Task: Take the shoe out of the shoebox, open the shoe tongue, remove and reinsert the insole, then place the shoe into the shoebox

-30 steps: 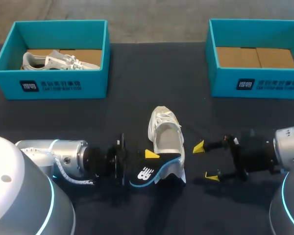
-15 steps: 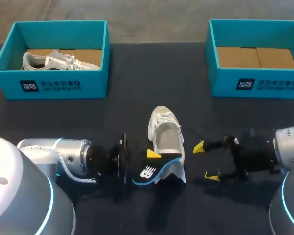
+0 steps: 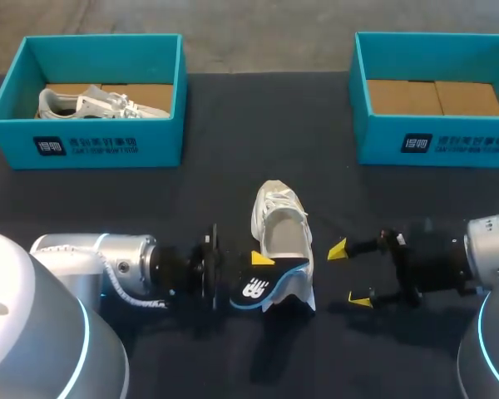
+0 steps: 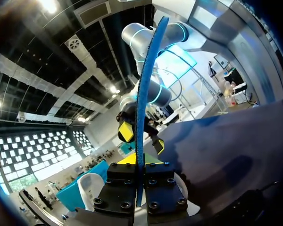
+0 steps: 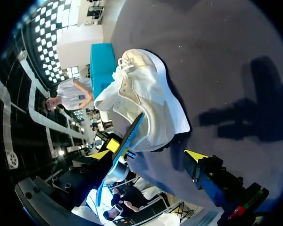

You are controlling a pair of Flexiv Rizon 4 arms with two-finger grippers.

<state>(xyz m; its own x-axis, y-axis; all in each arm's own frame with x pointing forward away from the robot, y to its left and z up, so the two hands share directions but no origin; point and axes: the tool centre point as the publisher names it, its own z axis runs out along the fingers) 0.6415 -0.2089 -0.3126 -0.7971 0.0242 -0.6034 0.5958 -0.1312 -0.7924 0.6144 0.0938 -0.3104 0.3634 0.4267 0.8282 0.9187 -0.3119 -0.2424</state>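
Two pincers: left pincer (image 3: pixel 260 260) is clamped on the insole (image 3: pixel 258 289); right pincer (image 3: pixel 349 274) has its fingers spread apart and holds nothing.
Shoe: white shoe (image 3: pixel 281 233) is out of the box, standing on its sole mid-desk (image 3: pixel 216 191), toe to 12 o'clock, heel to 6, opening facing up.
Insole: blue-edged with a dark top face, at 7 o'clock of the shoe. Its free end lies at the heel collar; can't tell if it's inside the shoe or just against it.
Why that grip: left wrist view shows the insole edge-on, pinched flat between both fingers. My read is that holding one end leaves the other end free to lead into the opening.
Right pincer spot: at 4 o'clock of the shoe, near the heel but not touching. It looks parked there, ready to brace the shoe.
Boxes: left box (image 3: pixel 87 145) at 10 o'clock of the shoe holds a second shoe (image 3: pixel 100 104); right box (image 3: pixel 437 141) at 2 o'clock shows its brown cardboard floor.
Step (judgement): insole stage, roughly mid-task; boxing the shoe is not yet done.
Next needs: insole lined up with the opening and the shoe kept from sliding.
Risk: the unbraced shoe may tip or skid toward 3 o'clock, and the insole may buckle at the collar.
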